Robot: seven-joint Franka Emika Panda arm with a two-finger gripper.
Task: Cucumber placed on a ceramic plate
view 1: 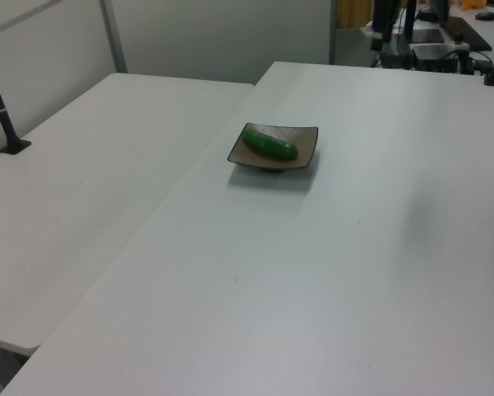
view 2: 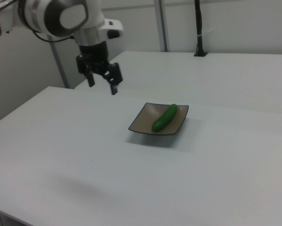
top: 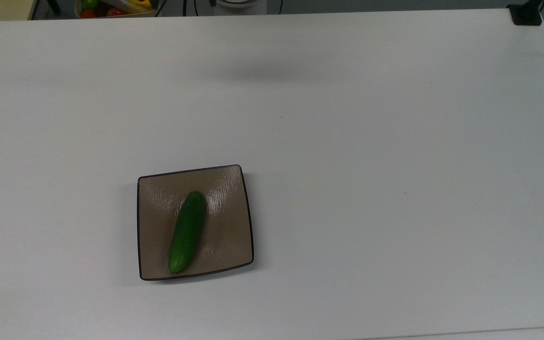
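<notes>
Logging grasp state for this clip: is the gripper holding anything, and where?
Nothing. The gripper hangs open; the dark-green cucumber lies on the square tan-brown plate.

**Cucumber on the plate, gripper well off to one side**

The cucumber (top: 187, 232) lies on the ceramic plate (top: 225, 241), running lengthwise from the plate's far middle toward its near edge in the top view. The plate sits on the surface (top: 371, 165), left of centre and toward the near edge in the top view. In the right view, the gripper (view 2: 102, 84) hangs above the surface, well apart from the plate, to the right view's left and nearer the camera.
</notes>
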